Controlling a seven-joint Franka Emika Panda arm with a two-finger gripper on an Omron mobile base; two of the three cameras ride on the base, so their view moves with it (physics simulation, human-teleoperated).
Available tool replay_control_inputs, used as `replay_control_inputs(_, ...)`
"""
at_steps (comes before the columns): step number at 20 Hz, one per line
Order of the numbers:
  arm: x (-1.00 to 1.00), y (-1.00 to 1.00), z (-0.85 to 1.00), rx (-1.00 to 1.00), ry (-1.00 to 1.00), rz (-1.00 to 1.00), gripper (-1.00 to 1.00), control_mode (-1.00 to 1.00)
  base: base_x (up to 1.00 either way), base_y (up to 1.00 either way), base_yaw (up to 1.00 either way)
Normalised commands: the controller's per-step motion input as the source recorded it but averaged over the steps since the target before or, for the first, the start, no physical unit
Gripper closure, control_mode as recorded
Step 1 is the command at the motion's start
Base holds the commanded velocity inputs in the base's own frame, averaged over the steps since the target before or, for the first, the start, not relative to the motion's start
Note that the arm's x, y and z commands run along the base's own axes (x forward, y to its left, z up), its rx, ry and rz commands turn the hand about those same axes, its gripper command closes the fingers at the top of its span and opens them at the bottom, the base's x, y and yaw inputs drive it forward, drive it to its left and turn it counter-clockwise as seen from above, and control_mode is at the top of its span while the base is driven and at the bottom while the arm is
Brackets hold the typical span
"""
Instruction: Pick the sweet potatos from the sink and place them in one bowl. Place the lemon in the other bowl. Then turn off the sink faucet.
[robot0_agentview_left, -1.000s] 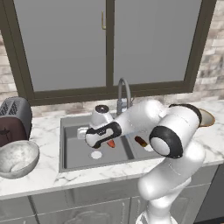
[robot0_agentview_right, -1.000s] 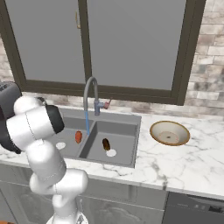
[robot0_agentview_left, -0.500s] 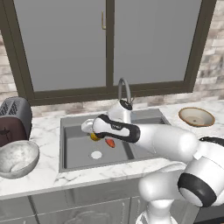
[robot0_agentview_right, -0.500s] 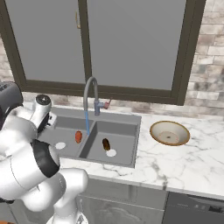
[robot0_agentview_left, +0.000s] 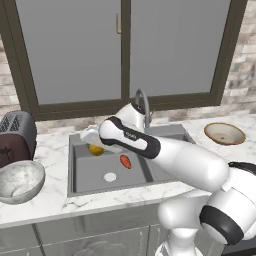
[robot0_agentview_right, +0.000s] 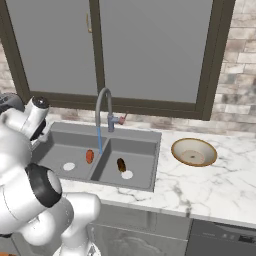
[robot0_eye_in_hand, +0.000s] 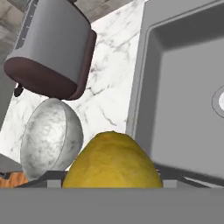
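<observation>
Swung further left since half a second ago, the pincer (robot0_agentview_left: 95, 145) grasps the lemon (robot0_eye_in_hand: 113, 161) over the sink's (robot0_agentview_left: 85, 170) upper-left corner, heading for the marbled bowl (robot0_agentview_left: 20, 181) at left, while both sweet potatoes (robot0_agentview_right: 90, 156) and the running faucet (robot0_agentview_right: 103, 112) remain.

Toaster (robot0_agentview_left: 16, 137) behind marbled bowl (robot0_agentview_left: 19, 181), left of sink (robot0_agentview_left: 80, 172).

White marbled counter (robot0_agentview_left: 45, 200), toaster (robot0_agentview_left: 17, 137) (dark red), grey bowl (robot0_agentview_left: 19, 181), tan bowl (robot0_agentview_left: 225, 133).
</observation>
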Motion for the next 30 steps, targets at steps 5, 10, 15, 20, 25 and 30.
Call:
replay_control_inputs(5,-0.17,0.6,0.4,0.0,0.21,0.08,1.0,-1.0,0.0,0.0,0.0)
replay_control_inputs(10,-0.29,0.65,0.16,0.0,0.16,0.06,1.0,-1.0,0.0,0.0,0.0)
replay_control_inputs(15,-0.24,0.56,0.0,-0.01,0.0,0.0,1.0,-1.0,0.0,0.0,0.0)
replay_control_inputs(20,-0.01,0.41,-0.13,-0.08,-0.08,0.0,1.0,-1.0,0.0,0.0,0.0)
replay_control_inputs(25,0.0,0.32,-0.25,-0.08,-0.01,0.0,1.0,-1.0,0.0,0.0,0.0)
replay_control_inputs(30,0.0,0.28,-0.24,-0.01,0.0,0.0,1.0,-1.0,0.0,0.0,0.0)
